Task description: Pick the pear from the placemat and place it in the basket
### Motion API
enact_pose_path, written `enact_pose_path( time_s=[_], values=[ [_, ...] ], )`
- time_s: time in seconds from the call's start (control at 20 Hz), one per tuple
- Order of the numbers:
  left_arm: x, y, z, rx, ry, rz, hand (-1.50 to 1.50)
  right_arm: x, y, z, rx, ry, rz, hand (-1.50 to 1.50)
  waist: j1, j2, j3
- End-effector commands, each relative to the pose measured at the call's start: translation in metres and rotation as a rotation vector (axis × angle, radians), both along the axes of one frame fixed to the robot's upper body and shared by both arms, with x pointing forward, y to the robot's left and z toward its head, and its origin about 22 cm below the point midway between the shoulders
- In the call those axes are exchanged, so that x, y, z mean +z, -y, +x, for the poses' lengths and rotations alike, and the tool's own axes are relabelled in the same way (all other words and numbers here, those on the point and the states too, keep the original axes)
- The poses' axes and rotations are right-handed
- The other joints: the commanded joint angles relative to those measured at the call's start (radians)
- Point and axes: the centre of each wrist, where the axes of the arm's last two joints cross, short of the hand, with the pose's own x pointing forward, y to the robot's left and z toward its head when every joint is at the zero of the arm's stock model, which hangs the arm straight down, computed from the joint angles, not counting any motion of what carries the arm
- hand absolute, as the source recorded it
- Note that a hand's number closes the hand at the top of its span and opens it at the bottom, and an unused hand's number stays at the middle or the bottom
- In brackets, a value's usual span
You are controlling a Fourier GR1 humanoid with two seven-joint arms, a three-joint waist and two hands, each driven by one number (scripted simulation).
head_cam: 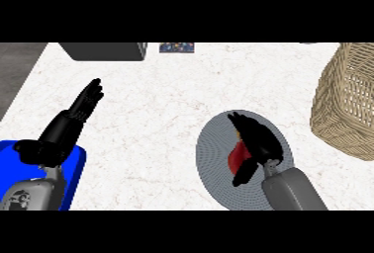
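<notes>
A: Seeing the black right hand (256,141) hanging over the round grey woven placemat (215,163), fingers pointing away, thumb reaching down and toward the left.

B: Holding anything?

A: Reaching down over a small red rounded fruit, the pear (237,155), tucked under the palm on the thumb side. Covering most of it, showing only a red patch between thumb and fingers. Looking open, thumb and fingers spread apart, not yet closed around the pear.

B: Lifted off the mat?

A: Cannot tell. Showing within the placemat's outline, near its middle, right beneath the hand.

B: And beyond the hand?

A: Standing off to the right of the right hand, well apart from it and running out of view at the right edge, a tan wicker basket (347,99). Lying beyond the fingertips, far up the white speckled stone counter (168,108), a dark grey boxy object (106,51) and beside it a small dark patterned packet (177,47).

B: The other hand?

A: Resting well to the left, the black left hand (84,104), fingers straight and together, holding nothing. Showing below its wrist, a bright blue flat-topped object (73,168).
</notes>
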Motion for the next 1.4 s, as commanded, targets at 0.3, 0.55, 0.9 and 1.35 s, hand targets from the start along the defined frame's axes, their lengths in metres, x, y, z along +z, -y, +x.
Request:
enact_pose_path(
  time_s=[0.3,0.55,0.9,1.35],
  values=[
    [0.007,0.015,-0.007,-0.004,-0.007,-0.018,0.0,-0.031,-0.016,0.005,0.08,-0.099,-0.075,1.5,0.006,0.002,0.002],
    [0.006,0.008,-0.01,0.002,0.012,-0.001,0.0,-0.031,-0.017,-0.005,0.111,-0.056,-0.08,1.5,0.002,0.002,0.002],
    [0.01,-0.004,0.005,-0.001,0.0,-0.006,0.0,-0.037,-0.002,-0.006,0.186,0.086,-0.136,1.5,0.0,0.002,0.002],
    [0.002,0.014,0.002,0.002,-0.015,0.011,0.0,-0.011,0.007,-0.032,-0.297,0.186,-0.045,1.5,-0.012,0.0,0.002]
  ],
)
